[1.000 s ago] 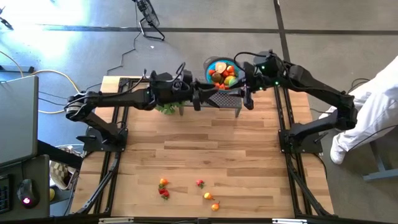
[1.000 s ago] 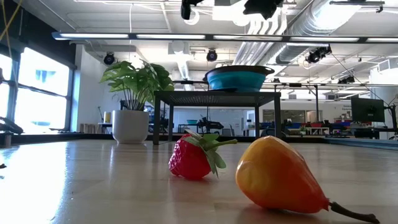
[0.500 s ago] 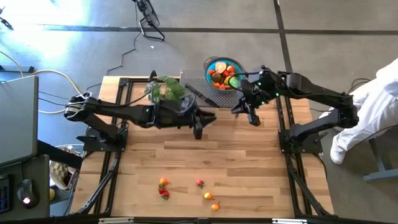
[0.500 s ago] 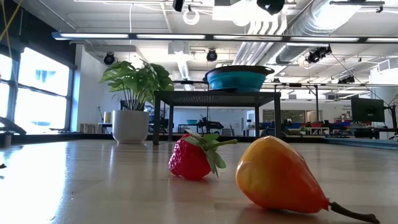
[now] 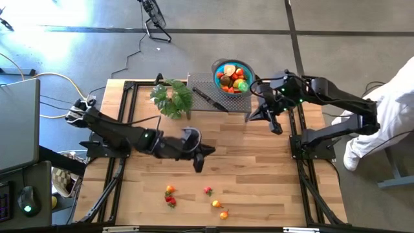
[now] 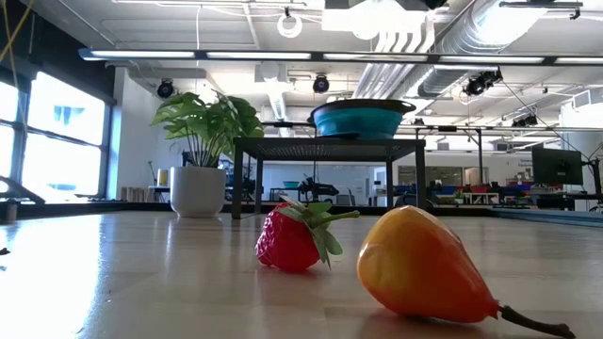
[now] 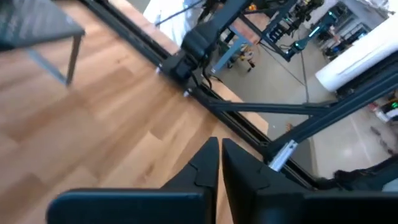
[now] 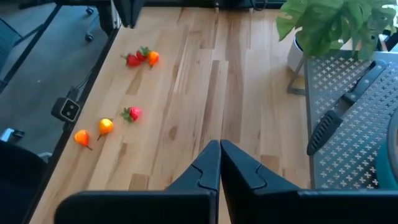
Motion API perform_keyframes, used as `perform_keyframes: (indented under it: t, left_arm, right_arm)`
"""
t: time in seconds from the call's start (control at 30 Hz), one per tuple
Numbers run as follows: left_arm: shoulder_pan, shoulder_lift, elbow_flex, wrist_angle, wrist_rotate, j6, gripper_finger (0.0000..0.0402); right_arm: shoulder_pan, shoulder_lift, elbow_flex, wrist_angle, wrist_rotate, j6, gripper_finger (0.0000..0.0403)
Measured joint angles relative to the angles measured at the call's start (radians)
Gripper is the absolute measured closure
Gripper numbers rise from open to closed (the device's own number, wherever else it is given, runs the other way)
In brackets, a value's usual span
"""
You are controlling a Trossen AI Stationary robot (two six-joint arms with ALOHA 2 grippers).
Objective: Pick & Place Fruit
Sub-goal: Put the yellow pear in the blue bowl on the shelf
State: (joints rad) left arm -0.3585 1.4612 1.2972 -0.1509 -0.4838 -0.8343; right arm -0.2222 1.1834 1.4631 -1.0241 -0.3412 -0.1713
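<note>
Several small toy fruits lie on the wooden table near its front edge: an orange piece (image 5: 169, 189), strawberries (image 5: 171, 201) (image 5: 207, 190) and two orange-yellow pears (image 5: 220, 208). The low view shows one strawberry (image 6: 292, 240) and one pear (image 6: 424, 268) close up. A blue bowl (image 5: 233, 76) full of fruit stands on a mesh rack (image 5: 217, 100) at the far edge. My left gripper (image 5: 198, 163) hangs shut over the table's middle, above and beyond the loose fruit. My right gripper (image 5: 277, 127) is shut too, off the rack's right near corner. Each holds nothing (image 7: 219, 163) (image 8: 219, 163).
A potted leafy plant (image 5: 173, 97) stands left of the rack. A black-handled knife (image 8: 342, 106) lies on the rack's mesh. A person in white (image 5: 388, 110) stands beyond the table's right edge. Bare wood lies between the rack and the loose fruit.
My left gripper has swung from beside the rack at the far edge toward the near edge, out over the table's middle, uncovering the plant. My right gripper has drawn away from the bowl toward the table's near edge. The fruit has not moved.
</note>
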Motion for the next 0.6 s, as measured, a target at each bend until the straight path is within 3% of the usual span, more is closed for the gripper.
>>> perform_keyframes:
  t: [0.13,0.6]
  left_arm:
    - [-0.058,0.0,0.0,-0.08,-0.045,-0.171,0.04]
    - [-0.229,0.027,-0.001,-0.545,-0.033,-0.962,0.0401]
  right_arm:
    - [0.0,-0.001,0.0,-0.003,0.001,-0.015,0.04]
    - [-0.022,0.0,0.0,-0.02,-0.002,-0.096,0.0399]
